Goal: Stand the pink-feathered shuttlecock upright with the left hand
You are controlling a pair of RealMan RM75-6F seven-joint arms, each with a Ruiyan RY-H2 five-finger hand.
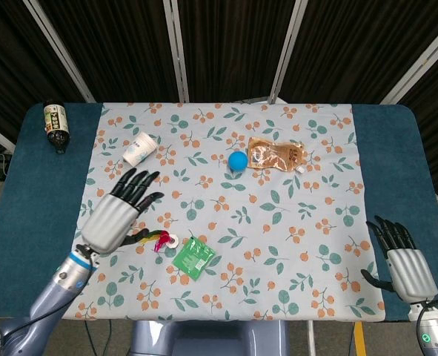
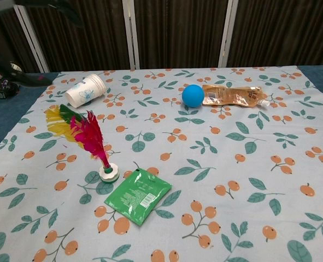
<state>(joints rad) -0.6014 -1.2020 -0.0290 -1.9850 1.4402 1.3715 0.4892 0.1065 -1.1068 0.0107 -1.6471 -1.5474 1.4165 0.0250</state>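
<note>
right, the green packet (image 2: pixel 138 195) lies nearest; just behind it the shuttlecock (image 2: pixel 93 143) sits on its base, feathers tilting up-left; the left hand (image 1: pixel 118 211), fingers spread and empty, hovers just left; the right hand (image 1: pixel 402 261) waits far off, open

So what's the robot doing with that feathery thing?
It is trying to stand the shuttlecock up with its left hand. Right now that hand is open and off to the side, not holding it. The shuttlecock sits on its white base beside the green packet, but its feathers lean over toward the cup. The right hand rests open at the table's edge.
</note>
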